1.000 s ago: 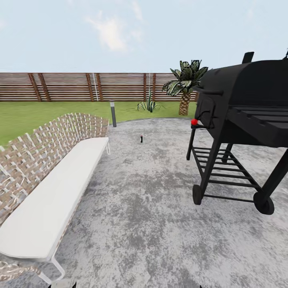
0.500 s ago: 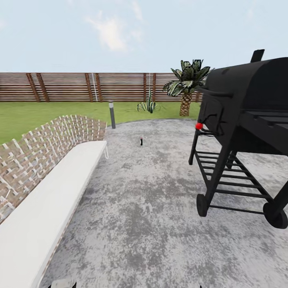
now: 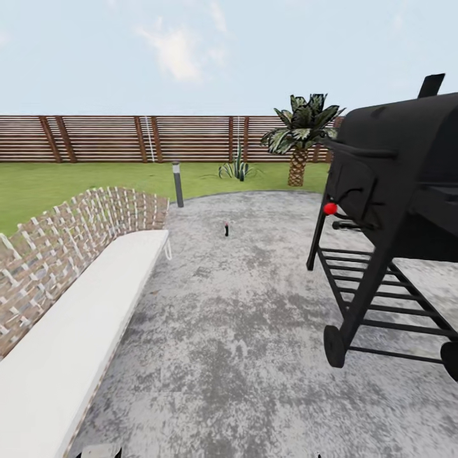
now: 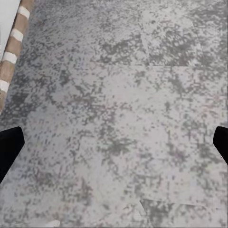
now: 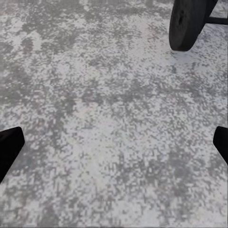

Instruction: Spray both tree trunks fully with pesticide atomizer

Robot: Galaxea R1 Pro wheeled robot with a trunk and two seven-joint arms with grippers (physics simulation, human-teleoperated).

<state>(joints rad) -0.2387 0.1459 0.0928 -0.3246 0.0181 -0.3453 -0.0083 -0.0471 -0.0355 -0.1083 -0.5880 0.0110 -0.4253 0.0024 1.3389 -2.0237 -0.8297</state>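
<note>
A: What lies closest?

B: The mottled grey concrete floor (image 3: 242,356). Both wrist views look down on it. The left gripper (image 4: 114,145) has its black fingers (image 4: 9,145) wide apart with nothing between them, and so does the right gripper (image 5: 114,145).

A: And to the sides?

B: On the left, a long wicker bench with a white cushion (image 3: 70,331). On the right, a black barrel grill on a wheeled frame (image 3: 394,210); one of its black wheels (image 5: 187,23) shows beyond the right gripper.

A: Where is the atomizer?

B: The tiny dark upright pesticide atomizer (image 3: 226,228) stands on the floor well ahead, between bench and grill. Beyond it are a thin dark lamp post (image 3: 177,184), green lawn (image 3: 57,181), a short palm (image 3: 299,143) and the brown slatted fence (image 3: 127,138).
</note>
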